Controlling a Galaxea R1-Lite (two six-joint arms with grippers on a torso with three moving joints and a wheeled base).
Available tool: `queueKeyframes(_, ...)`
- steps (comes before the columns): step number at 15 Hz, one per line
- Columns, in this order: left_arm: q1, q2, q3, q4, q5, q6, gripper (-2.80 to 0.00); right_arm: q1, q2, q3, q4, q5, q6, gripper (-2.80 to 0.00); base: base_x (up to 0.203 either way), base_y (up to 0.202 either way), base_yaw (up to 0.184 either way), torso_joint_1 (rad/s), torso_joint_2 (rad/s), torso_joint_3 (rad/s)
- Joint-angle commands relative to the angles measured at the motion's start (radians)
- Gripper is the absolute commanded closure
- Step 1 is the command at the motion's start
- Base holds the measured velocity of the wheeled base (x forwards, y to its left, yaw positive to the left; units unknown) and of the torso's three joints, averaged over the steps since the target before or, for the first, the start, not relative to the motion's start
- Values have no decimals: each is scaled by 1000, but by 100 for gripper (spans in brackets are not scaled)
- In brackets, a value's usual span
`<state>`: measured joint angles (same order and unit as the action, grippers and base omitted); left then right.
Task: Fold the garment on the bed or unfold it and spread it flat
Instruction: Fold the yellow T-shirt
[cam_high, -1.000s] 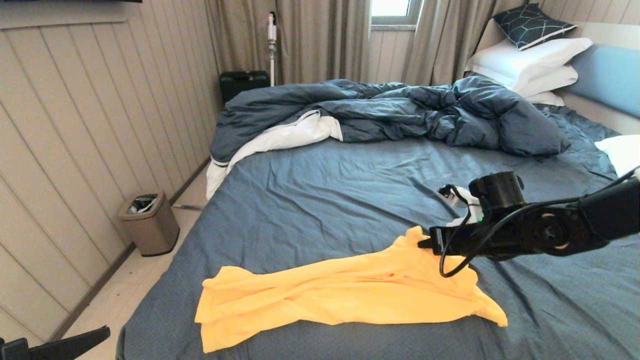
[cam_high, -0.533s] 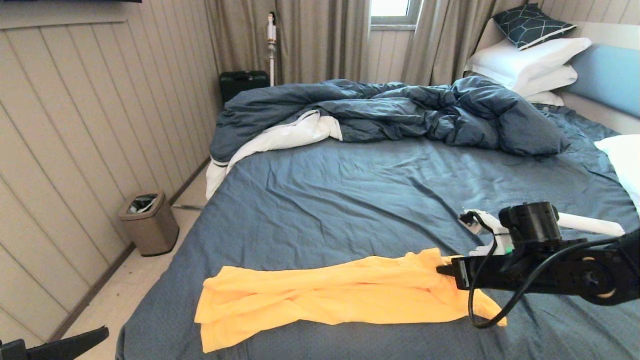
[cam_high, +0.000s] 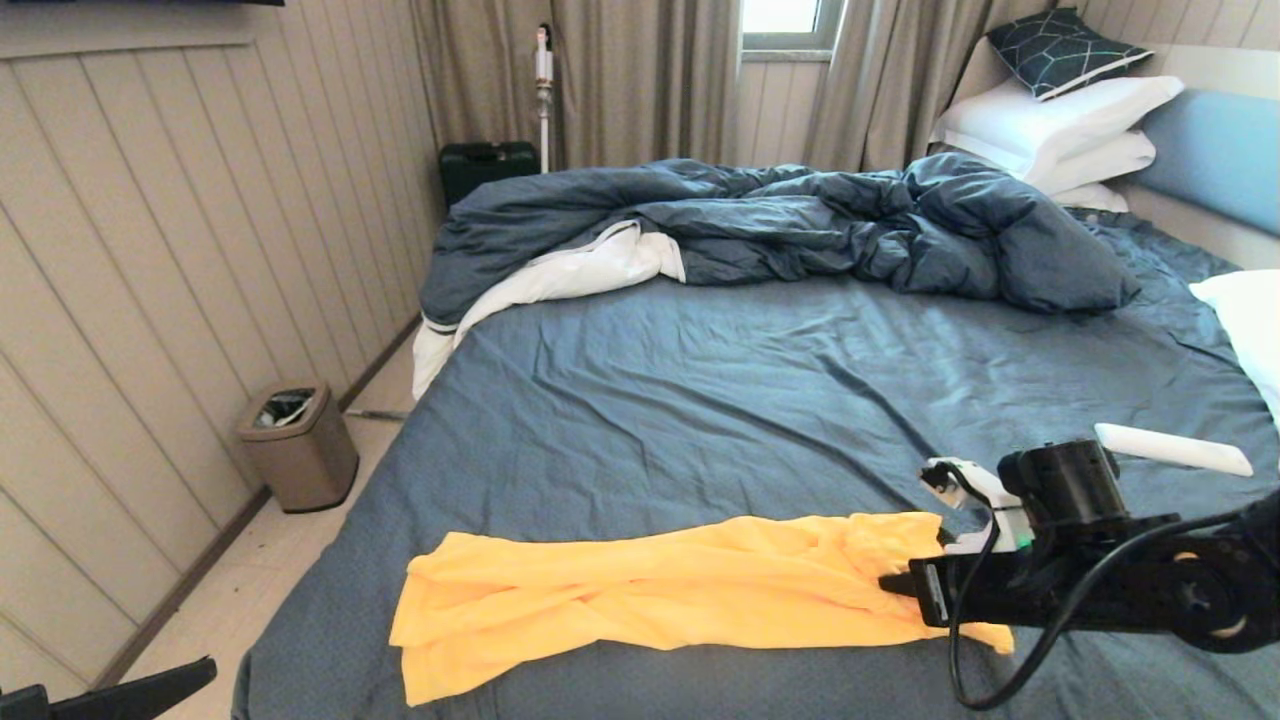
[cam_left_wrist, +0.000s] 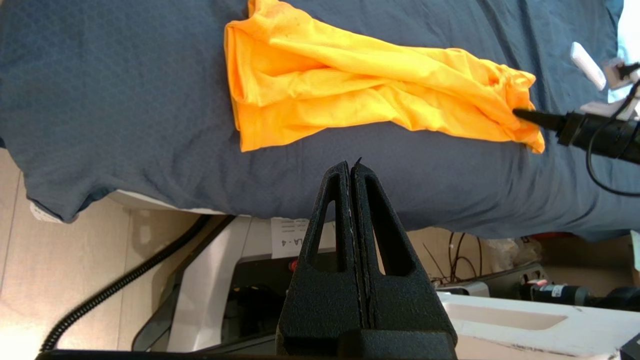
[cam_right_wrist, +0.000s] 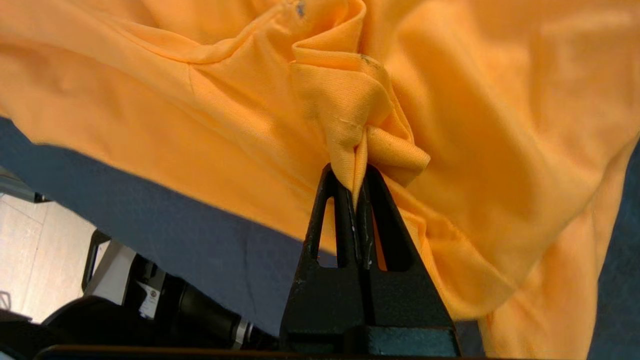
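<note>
The garment (cam_high: 680, 590), a bright yellow T-shirt, is seen bunched into a long, wrinkled band lying along the near edge of the bed (cam_high: 700, 400), running from the near left part toward the near right. Its left end is spread a little wider and reaches almost to the near edge; its right end is gathered into folds. No neck tag can be made out.

A fold of that right end is pinched between the fingers of the right gripper (cam_high: 885, 583), which are closed tightly on the cloth with the fabric puckered above the tips in the right wrist view. The right arm is reached in low over the sheet from the right side of the bed.

The left gripper (cam_left_wrist: 351, 167) is held off the bed, below and in front of its near left corner, with its fingers pressed together on nothing; only its dark tip is seen at the lower left corner of the head view.

On the dark blue-grey sheet, just beyond the right arm, a slim white object (cam_high: 1172, 449) is lying. A rumpled blue duvet (cam_high: 780, 225) with a white underside is heaped across the far part of the bed, and white pillows (cam_high: 1050, 125) are stacked at the far right corner against the light blue headboard (cam_high: 1215, 150). A small bin (cam_high: 298, 445) is standing on the floor by the left wall.
</note>
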<state>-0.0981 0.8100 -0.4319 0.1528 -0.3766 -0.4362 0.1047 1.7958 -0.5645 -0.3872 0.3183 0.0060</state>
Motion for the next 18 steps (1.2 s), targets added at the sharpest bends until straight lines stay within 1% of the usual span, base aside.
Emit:
queueKeyframes(1, 0, 0, 1, 1, -3, -3, 0, 1, -25, 37, -11, 3, -3, 0, 0, 0, 0, 0, 0, 0)
queueKeyframes(4, 0, 0, 1, 2, -21, -4, 0, 1, -39, 104, -59, 4, -18, 0, 0, 0, 0, 0, 0, 0)
queueKeyframes(7, 0, 2, 1, 1, -24, -4, 0, 0, -31, 119, -87, 4, -21, 0, 0, 0, 0, 0, 0, 0)
queueKeyframes(8, 0, 3, 1, 1, -24, -4, 0, 0, -27, 115, -87, 4, -21, -280, 0, 0, 0, 0, 0, 0)
queueKeyframes(12, 0, 0, 11, -2, -22, -4, 0, -9, -42, 111, -87, 10, -20, -280, 0, 0, 0, 0, 0, 0)
queueKeyframes(15, 0, -2, 13, -2, -22, -4, 0, -36, -119, 109, -84, 23, -17, -280, 0, 0, 0, 0, 0, 0)
queueKeyframes(18, 0, -3, 11, -2, -21, -6, 0, -59, -214, 127, -75, 76, -13, -280, 0, 0, 0, 0, 0, 0)
